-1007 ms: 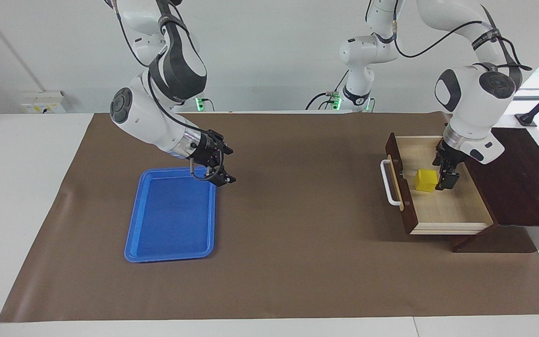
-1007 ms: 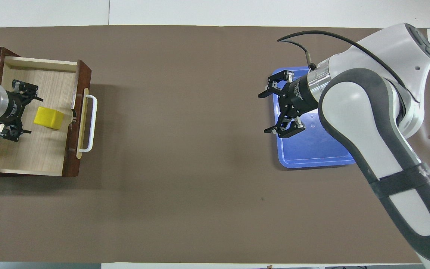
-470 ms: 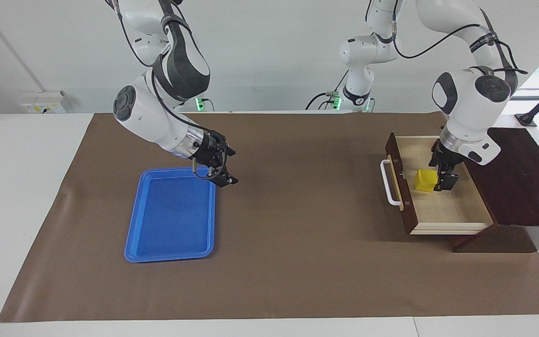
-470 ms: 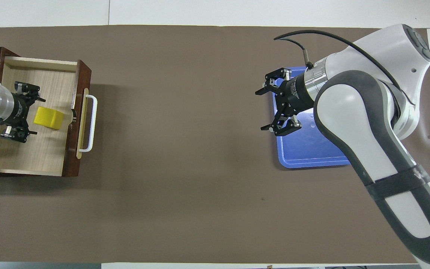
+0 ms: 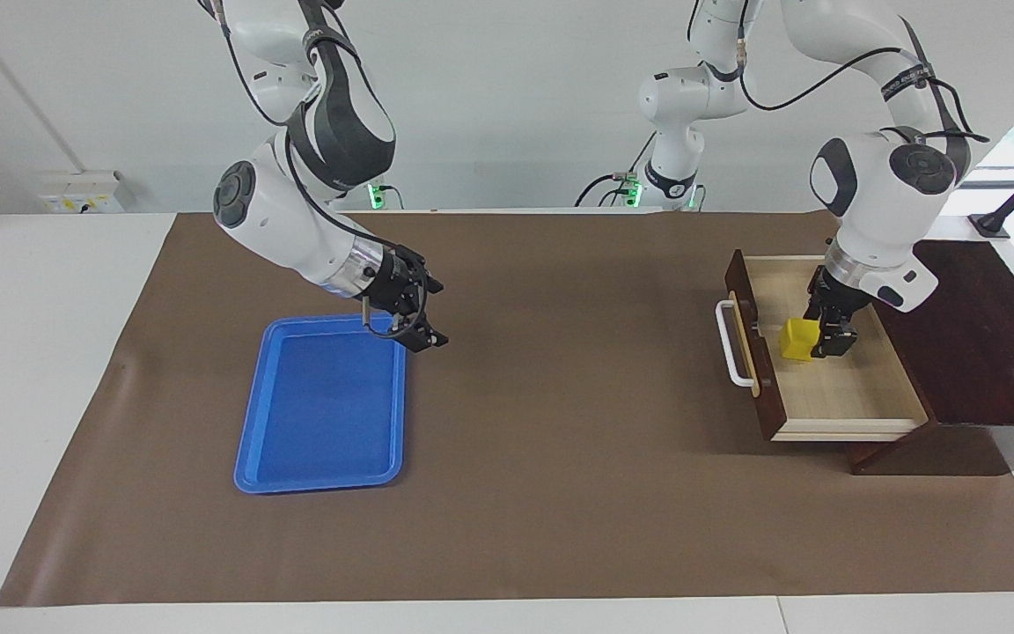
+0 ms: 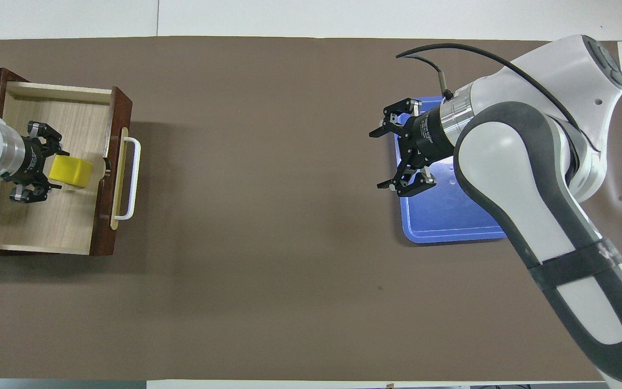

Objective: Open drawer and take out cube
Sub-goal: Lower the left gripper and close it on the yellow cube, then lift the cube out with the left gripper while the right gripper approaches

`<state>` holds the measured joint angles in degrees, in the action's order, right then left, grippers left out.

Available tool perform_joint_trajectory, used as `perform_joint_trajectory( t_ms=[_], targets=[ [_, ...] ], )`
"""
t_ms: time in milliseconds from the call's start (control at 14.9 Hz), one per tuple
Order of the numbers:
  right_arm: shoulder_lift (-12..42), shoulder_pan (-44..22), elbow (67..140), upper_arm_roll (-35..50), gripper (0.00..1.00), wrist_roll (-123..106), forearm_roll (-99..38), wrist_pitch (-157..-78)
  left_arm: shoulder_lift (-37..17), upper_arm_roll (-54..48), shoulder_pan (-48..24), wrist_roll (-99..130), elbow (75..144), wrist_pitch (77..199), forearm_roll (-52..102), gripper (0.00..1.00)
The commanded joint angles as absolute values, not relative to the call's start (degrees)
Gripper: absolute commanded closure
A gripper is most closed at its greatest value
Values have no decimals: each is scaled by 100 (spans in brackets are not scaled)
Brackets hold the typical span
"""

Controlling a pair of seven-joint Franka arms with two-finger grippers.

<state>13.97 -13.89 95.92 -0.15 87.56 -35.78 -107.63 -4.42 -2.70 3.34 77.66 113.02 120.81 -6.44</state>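
The drawer (image 5: 833,396) is pulled out of its dark wooden box (image 5: 982,335), with its white handle (image 5: 730,343) toward the table's middle. The yellow cube (image 5: 797,339) sits on the drawer's pale floor, close to the drawer's front panel. My left gripper (image 5: 828,330) is down inside the drawer, open, right against the cube on its box side. In the overhead view its fingertips (image 6: 56,145) sit at either side of the cube's (image 6: 71,171) near edge. My right gripper (image 5: 430,313) is open and empty, in the air over the blue tray's corner.
A flat blue tray (image 5: 322,440) lies on the brown mat toward the right arm's end of the table; it also shows in the overhead view (image 6: 451,216). The drawer's side walls stand close to my left gripper.
My left gripper has moved slightly closer to the cube. My right gripper has shifted slightly toward the table's middle and then held still.
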Motion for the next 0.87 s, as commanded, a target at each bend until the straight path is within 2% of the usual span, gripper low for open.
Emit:
perform_joint_trajectory(
  t_ms=[0, 336, 537, 806],
  targets=[
    [1310, -1371, 9694, 0, 0, 8657, -3586, -10837, -456, -246, 299, 7769, 11094, 12024, -580, 100],
    [1318, -1362, 9677, 0, 0, 8631, -3595, -10819, -826, -255, -60, 7918, 9539, 10392, -554, 100],
    [1327, -1354, 9659, 0, 0, 8613, -3586, -10784, -800, -290, -429, 8628, 9142, 9837, -475, 100],
    [1327, -1380, 9677, 0, 0, 8543, -3586, -10793, -782, -307, -1115, 10769, 9176, 9896, -475, 100]
  ],
)
